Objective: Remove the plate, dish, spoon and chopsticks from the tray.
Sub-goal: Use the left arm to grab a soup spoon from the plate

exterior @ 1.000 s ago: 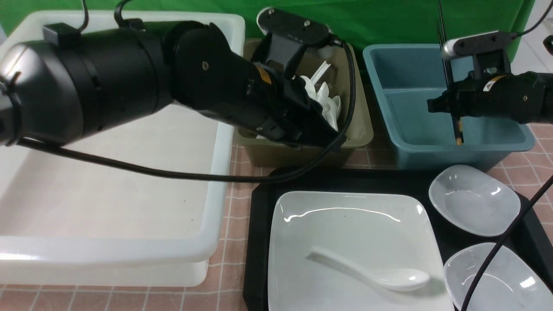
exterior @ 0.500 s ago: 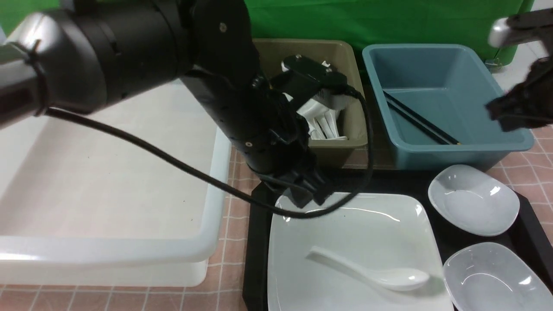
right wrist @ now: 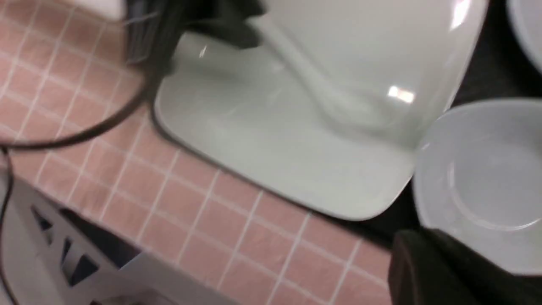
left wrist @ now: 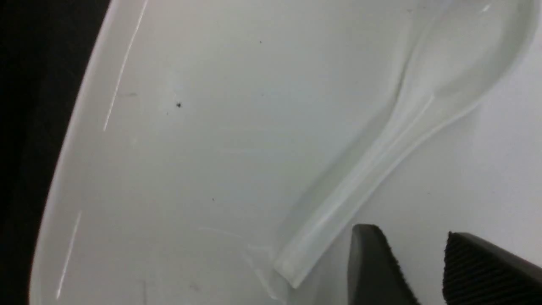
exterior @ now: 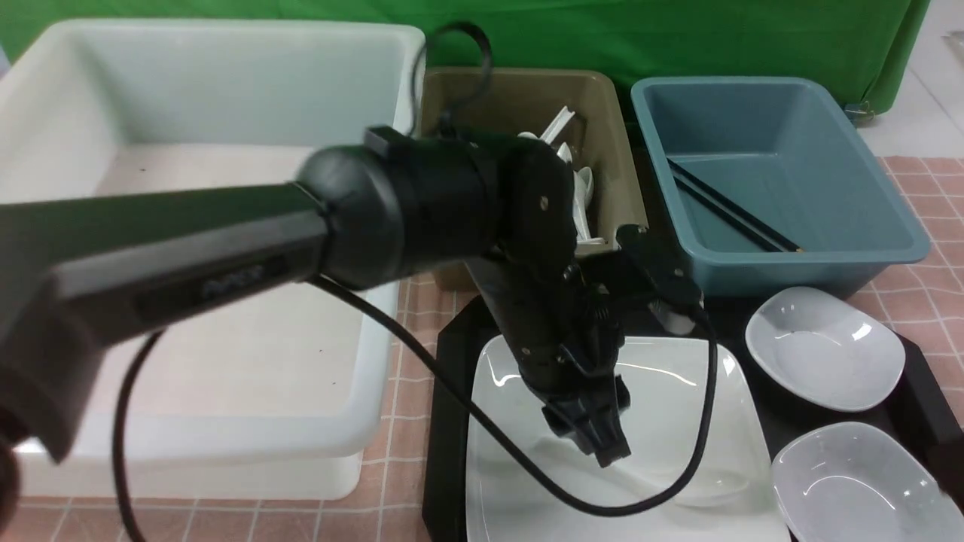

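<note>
The left gripper (left wrist: 417,250), jaws parted and empty, is held low, presumably so the spoon (left wrist: 372,156) can be grasped by its handle. The right gripper (right wrist: 423,254) is closed. One plate (exterior: 527,497), bearing the spoon, and two dishes (exterior: 825,350) to its right are counted on the tray (exterior: 444,421); two chopsticks (exterior: 734,205) are laid in the far-right tub (exterior: 791,260), probably for sorting.
</note>
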